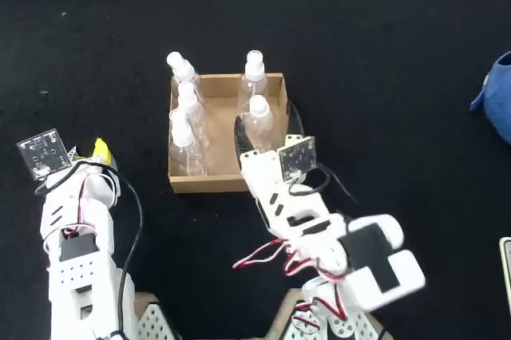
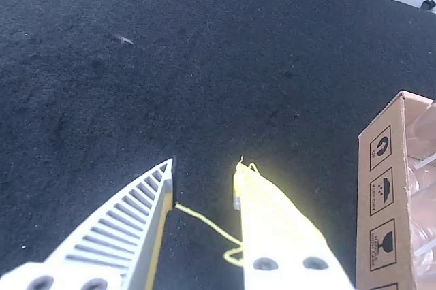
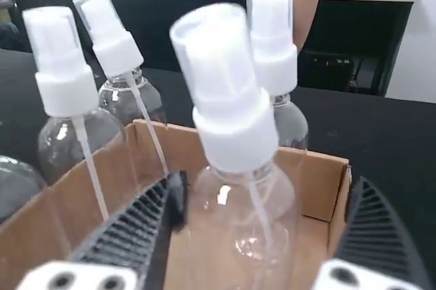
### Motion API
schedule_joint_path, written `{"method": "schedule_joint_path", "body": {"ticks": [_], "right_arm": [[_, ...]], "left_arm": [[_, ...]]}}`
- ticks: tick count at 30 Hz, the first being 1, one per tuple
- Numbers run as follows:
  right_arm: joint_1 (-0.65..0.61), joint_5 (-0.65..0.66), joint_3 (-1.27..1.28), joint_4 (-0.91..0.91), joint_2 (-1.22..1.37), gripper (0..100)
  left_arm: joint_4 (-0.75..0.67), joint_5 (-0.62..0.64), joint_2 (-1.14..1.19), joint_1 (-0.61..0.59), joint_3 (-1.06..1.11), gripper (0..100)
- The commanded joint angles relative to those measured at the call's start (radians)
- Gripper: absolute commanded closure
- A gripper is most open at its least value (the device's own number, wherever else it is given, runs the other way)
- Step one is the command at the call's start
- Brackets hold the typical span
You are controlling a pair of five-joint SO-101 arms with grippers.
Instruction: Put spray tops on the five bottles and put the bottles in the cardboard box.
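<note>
Right pincer [image 3: 267,191] (spread wide) straddles a capped bottle [image 3: 228,106] in the cardboard box [image 3: 317,181].

Bright, even overhead light; faint shadows on the black table [image 1: 359,53] — glints on the clear bottles [image 3: 245,215].

Cut off at the edge of the high view, well out to the right gripper's [image 1: 267,128] outer side: a blue rounded object [image 1: 498,104], kind impossible to tell. Between that gripper's black ribbed fingers [image 3: 136,229], a clear plastic bottle with white spray top [image 3: 235,167], base cropped away. Just beside the left gripper [image 2: 204,164], a brown cardboard box [image 2: 388,188], cropped, contents blurred. Under the right wrist, near box corner hidden.
</note>
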Motion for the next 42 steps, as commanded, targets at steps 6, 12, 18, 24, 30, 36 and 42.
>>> {"method": "schedule_joint_path", "body": {"ticks": [6, 12, 18, 24, 30, 36, 42], "right_arm": [[-0.018, 0.003, 0.073, -0.003, -0.216, 68.1], [-0.020, 0.003, 0.084, 0.052, -0.291, 68.2], [-0.021, 0.003, 0.117, 0.052, -0.371, 68.3], [-0.021, 0.003, 0.122, 0.052, -0.444, 68.3], [-0.021, 0.003, 0.125, 0.052, -0.555, 68.3], [-0.021, 0.008, 0.114, 0.146, -0.685, 68.3], [-0.018, 0.003, 0.119, 0.285, -0.924, 68.3]], "left_arm": [[-0.018, 0.008, -0.014, -0.002, -0.010, 97], [-0.018, 0.008, -0.014, -0.002, -0.010, 97], [-0.020, -0.002, -0.014, 0.035, -0.007, 97], [-0.020, -0.002, -0.014, 0.038, -0.007, 97], [-0.020, -0.002, -0.014, 0.041, -0.007, 97], [-0.020, -0.002, -0.014, 0.041, -0.007, 97], [-0.020, -0.002, -0.014, 0.042, -0.007, 97]]}}
